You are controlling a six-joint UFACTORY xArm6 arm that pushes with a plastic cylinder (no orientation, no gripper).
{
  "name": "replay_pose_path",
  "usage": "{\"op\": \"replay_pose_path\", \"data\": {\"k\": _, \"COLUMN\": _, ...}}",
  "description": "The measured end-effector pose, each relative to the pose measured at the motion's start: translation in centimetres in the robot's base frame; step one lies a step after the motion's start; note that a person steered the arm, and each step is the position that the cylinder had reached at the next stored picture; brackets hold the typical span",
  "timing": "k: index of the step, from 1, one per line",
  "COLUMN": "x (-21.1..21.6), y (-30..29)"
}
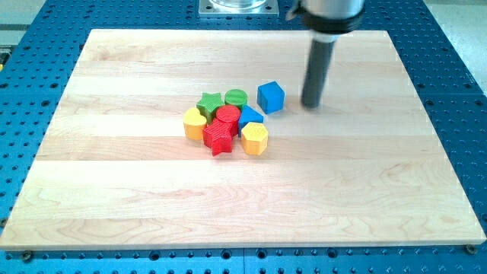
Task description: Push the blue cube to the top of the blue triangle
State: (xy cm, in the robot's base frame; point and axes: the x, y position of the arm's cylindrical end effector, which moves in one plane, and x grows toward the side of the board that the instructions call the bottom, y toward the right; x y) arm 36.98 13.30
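Observation:
The blue cube [271, 97] sits on the wooden board just above and to the right of the blue triangle [250, 116], with a small gap between them. The blue triangle lies at the right side of a tight cluster of blocks. My tip [311, 105] is to the right of the blue cube, at about the same height in the view, a short gap away and not touching it.
The cluster holds a green star [209, 103], a green cylinder [235, 98], a red cylinder [227, 116], a red star [219, 138], a yellow heart [195, 123] and a yellow hexagon [255, 138]. The board [114, 190] lies on a blue perforated table.

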Motion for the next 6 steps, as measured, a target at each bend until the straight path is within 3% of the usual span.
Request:
{"op": "replay_pose_path", "data": {"k": 1, "x": 1.9, "y": -6.2}}
{"op": "replay_pose_path", "data": {"k": 2, "x": 3.6, "y": -8.1}}
{"op": "replay_pose_path", "data": {"k": 6, "x": 1.8, "y": -7.4}}
